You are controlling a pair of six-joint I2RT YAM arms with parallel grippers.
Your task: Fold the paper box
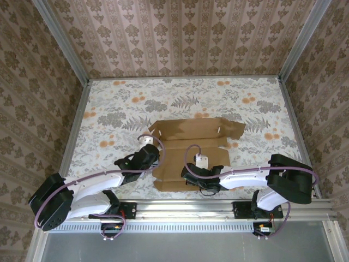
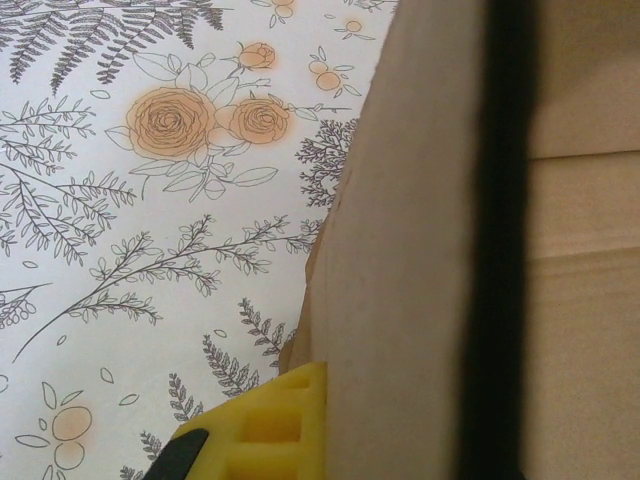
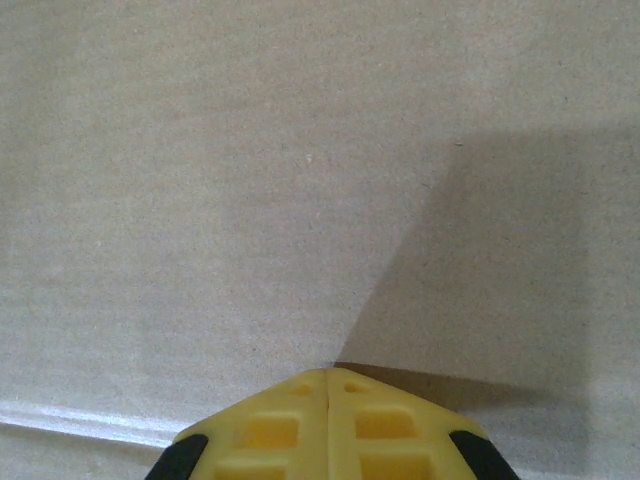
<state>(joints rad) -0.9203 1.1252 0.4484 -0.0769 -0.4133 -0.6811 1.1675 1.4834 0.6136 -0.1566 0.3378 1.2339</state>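
Observation:
The paper box (image 1: pixel 191 131) lies opened out in the middle of the table, brown and unprinted, with tabs along its far edge. My left gripper (image 1: pixel 148 156) is at the box's left edge. In the left wrist view one yellow finger (image 2: pixel 270 425) rests against a raised flap of the paper box (image 2: pixel 400 250), which hides the other finger. My right gripper (image 1: pixel 188 177) is over the box's near panel. Its yellow fingers meet at the tip (image 3: pixel 330 373), most likely pinching an edge of the cardboard (image 3: pixel 250 180).
The table wears a floral cloth (image 1: pixel 109 114). Patterned walls with metal frame bars (image 1: pixel 76 125) close in the left, right and far sides. A metal rail (image 1: pixel 185 207) carrying both arm bases runs along the near edge.

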